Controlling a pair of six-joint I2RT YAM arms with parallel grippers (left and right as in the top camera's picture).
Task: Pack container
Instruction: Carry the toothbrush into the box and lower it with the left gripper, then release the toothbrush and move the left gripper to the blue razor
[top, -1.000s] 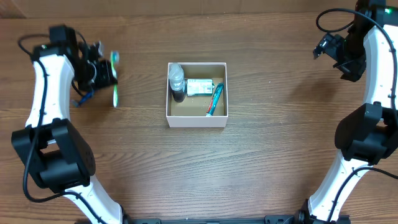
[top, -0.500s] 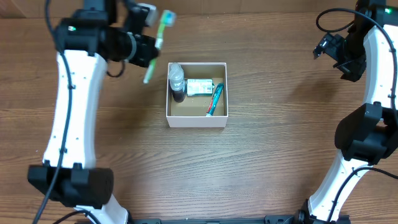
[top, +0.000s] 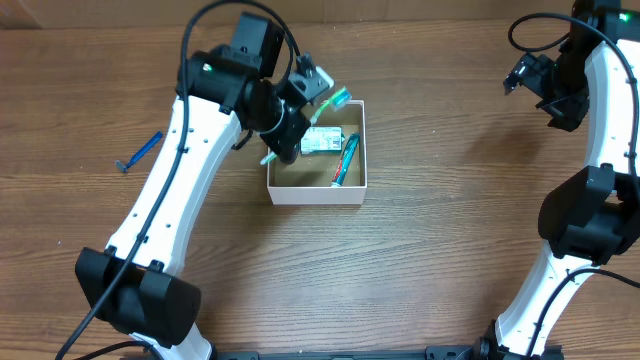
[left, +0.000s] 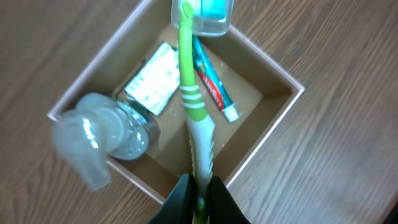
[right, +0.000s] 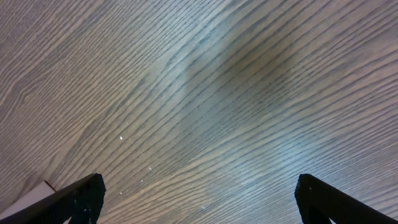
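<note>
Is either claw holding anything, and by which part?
The left gripper holds a green toothbrush by the middle of its handle. The right gripper is open and holds nothing.

Left arm stretches over container's (top: 316, 195) top-left corner. Left fingers (top: 288, 130) clamped on green toothbrush (top: 325, 105). Brush is tilted: teal-capped head up-right by box's back wall, pale handle end poking out low-left, just past left wall. Inside box, on brown floor: white printed packet (top: 322, 141) near back, teal-and-red tube (top: 345, 160) lying diag. along right side. Box's left part hidden under arm. Blue razor (top: 140, 152) lies on worktop (top: 450, 250) far left, well apart from box. Right fingers (top: 522, 73) top-right, well apart from box; gap betw. them not readable from above.
</note>
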